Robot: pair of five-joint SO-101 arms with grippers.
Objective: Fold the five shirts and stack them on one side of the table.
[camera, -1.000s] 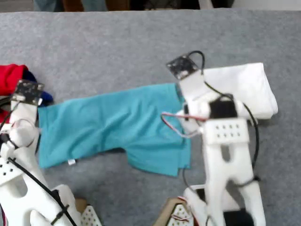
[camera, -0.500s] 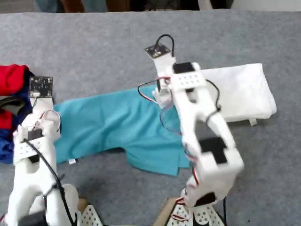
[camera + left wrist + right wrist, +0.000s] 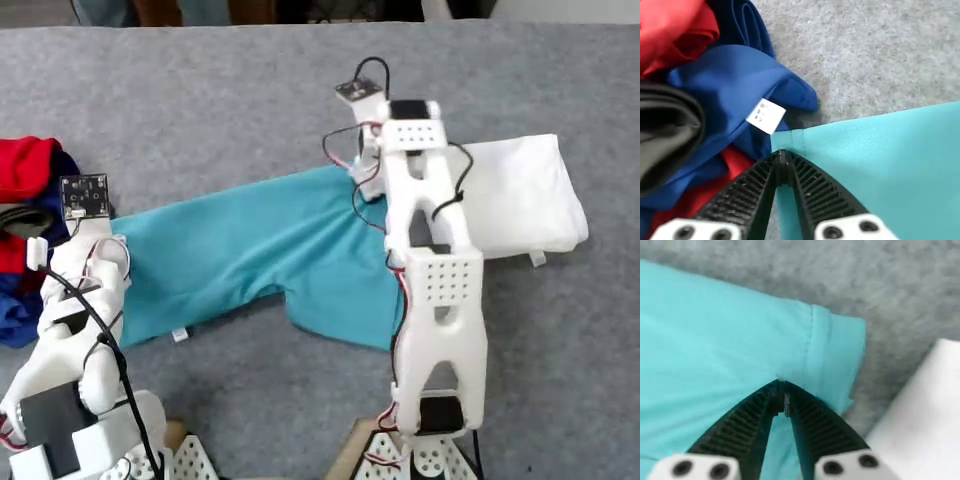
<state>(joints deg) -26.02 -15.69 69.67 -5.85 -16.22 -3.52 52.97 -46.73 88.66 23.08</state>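
A teal shirt (image 3: pixel 260 250) lies stretched across the middle of the grey table. My left gripper (image 3: pixel 105 240) is at its left end. In the left wrist view this gripper (image 3: pixel 781 159) is shut, pinching the hem corner of the teal shirt (image 3: pixel 890 160). My right gripper (image 3: pixel 362 178) is at the shirt's far right corner. Its tips (image 3: pixel 781 392) are shut on the teal shirt (image 3: pixel 715 340) beside a sleeve hem. A folded white shirt (image 3: pixel 520 190) lies at the right, close to the right gripper, and its edge (image 3: pixel 925 410) appears in the right wrist view.
A heap of unfolded shirts sits at the table's left edge: red (image 3: pixel 25 165), dark blue (image 3: pixel 740 85) with a white tag (image 3: pixel 765 116), and black (image 3: pixel 665 130). It touches the teal shirt's left corner. Grey table (image 3: pixel 200 90) lies open at the back.
The right arm swung from leaning right to reaching straight out, carrying the teal shirt's corner farther back. The left arm shifted slightly. The shirt now lies more stretched and its lower edge moved right.
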